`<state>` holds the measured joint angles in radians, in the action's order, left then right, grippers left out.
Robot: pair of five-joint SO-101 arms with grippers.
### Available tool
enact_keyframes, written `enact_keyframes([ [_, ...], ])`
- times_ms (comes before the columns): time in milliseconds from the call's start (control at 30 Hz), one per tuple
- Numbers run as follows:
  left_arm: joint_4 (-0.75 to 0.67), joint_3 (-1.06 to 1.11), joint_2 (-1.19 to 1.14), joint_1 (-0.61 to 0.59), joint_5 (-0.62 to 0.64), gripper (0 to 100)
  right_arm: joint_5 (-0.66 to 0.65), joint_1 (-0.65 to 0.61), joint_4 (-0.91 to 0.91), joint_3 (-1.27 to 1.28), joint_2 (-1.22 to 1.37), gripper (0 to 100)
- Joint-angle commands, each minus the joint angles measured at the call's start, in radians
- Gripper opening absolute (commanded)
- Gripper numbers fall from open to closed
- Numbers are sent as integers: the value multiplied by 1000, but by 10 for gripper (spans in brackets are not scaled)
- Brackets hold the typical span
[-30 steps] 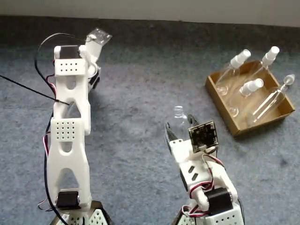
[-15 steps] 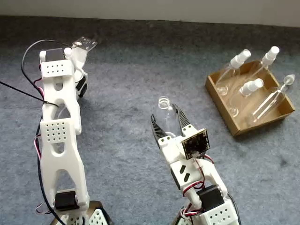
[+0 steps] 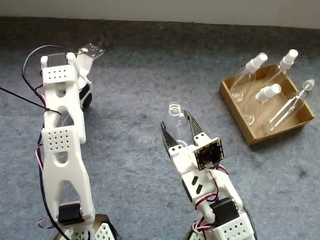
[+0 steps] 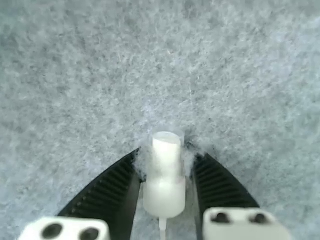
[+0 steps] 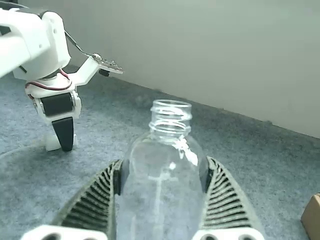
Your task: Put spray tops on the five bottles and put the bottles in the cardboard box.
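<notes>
Surface: grey carpet (image 3: 135, 80), with a pale wall (image 3: 200, 9) along its far edge. The box (image 3: 234, 114) sits at the right and four capped bottles (image 3: 285, 110) lie in it.

Right gripper (image 5: 164, 167): jaws clamped on the sides of the fifth bottle (image 5: 162, 190). It is clear, and its neck points away from the wrist. The mouth is open and bare. It is held near the middle of the carpet, well apart from the box.

Left gripper (image 4: 167, 156): down at the carpet on the far left, with jaws opening around a white spray top (image 4: 164, 177). The thin tube points back toward the wrist.

Assessment: four of five are done. The step in hand is mating this top with the last bottle.

Recommendations:
- Hold the bottle still, with its mouth turned toward the left arm.
- Lift the top off the carpet before it travels.
- Turn the wrist so the tube leads.
- Feed the tube into the mouth first, then line up the collar squarely with the threads.
- Seat the collar gently, because a skewed approach would likely bend the tube or push the bottle out of its grip.
</notes>
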<state>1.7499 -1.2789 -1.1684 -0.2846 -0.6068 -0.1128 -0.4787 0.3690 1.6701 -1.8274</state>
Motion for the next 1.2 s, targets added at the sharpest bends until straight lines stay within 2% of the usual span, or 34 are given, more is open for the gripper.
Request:
enact_keyframes([
  [0, 5, -10, 62, -10, -5, 137, 6, -7, 4, 120, -12, 41],
  [433, 11, -77, 58, -28, -8, 135, 3, -7, 48, 120, -12, 41],
  [667, 5, -84, 61, -18, -9, 207, 2, -7, 48, 120, -12, 41],
  [833, 3, -87, 64, -18, -5, 213, 2, -7, 50, 120, -12, 41],
  [1033, 11, -231, 61, -18, -5, 213, 2, -5, 50, 120, -12, 41],
  [1167, 11, -242, 61, -18, -5, 213, 2, -5, 50, 122, -12, 41],
])
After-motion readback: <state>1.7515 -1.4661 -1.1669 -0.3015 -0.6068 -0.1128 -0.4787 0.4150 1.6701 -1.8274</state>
